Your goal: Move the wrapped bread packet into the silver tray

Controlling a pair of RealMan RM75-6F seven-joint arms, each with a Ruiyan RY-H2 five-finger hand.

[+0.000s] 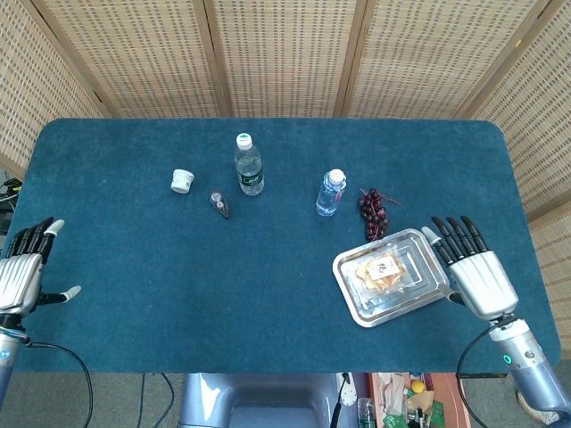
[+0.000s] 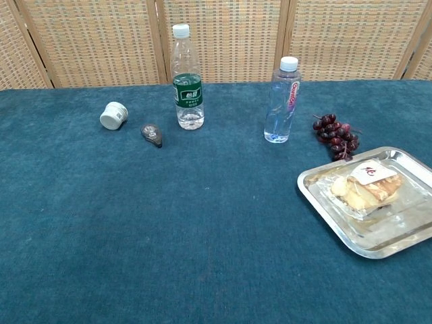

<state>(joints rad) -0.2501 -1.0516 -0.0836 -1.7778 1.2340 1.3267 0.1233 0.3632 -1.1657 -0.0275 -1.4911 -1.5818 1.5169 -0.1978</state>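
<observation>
From my chest camera: silver tray (image 2: 324, 214), low at the side of my right arm, resting on the blue tablecloth (image 2: 169, 223). In it, toward the far end, the wrapped bread packet (image 2: 364, 189), label up. Just beyond the tray, a bunch of dark grapes (image 2: 335, 133). Further toward my left: a clear bottle with pink lettering (image 2: 282, 101), a green-labelled bottle (image 2: 185, 77), a small dark object (image 2: 152, 134), perhaps a clip, and a white jar (image 2: 113, 115) on its side.

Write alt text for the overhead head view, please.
A wrapped bread packet lies in a silver tray on a blue table, with the right hand open beside it. Two bottles, grapes and the open left hand are also visible.
</observation>
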